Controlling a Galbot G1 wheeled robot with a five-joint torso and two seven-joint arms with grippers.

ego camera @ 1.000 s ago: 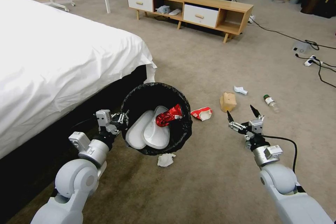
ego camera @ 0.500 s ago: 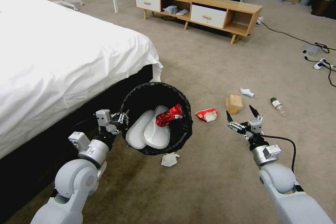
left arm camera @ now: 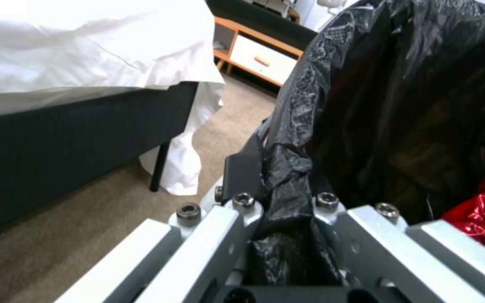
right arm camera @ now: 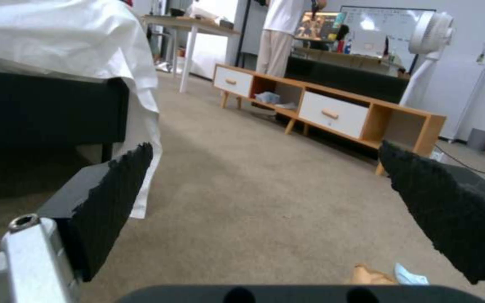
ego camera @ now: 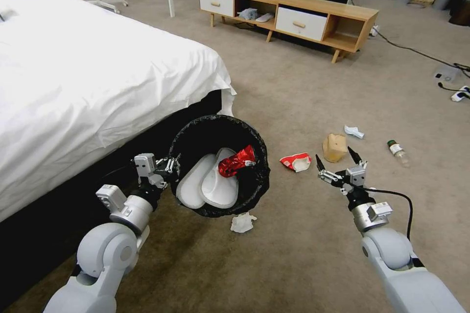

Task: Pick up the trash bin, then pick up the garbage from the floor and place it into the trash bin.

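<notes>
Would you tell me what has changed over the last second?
The whole head view shifted rightward, so the camera turned or the base moved; the floor litter did not. The left gripper stays clamped on the trash bin rim, and the right gripper stays open above the carpet.

Glossy black plastic liner (ego camera: 254, 176), crinkled shiny red foil wrapper, matt carpet (ego camera: 293, 83).

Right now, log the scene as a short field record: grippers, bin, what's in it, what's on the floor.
left gripper: shut on the bin's rim
right gripper: open, empty, above the carpet
bin: black-lined, held up beside the bed
in bin: red foil wrapper, two white slippers
on floor: tissue, cup, paper bag, bottle, small white scrap
</notes>
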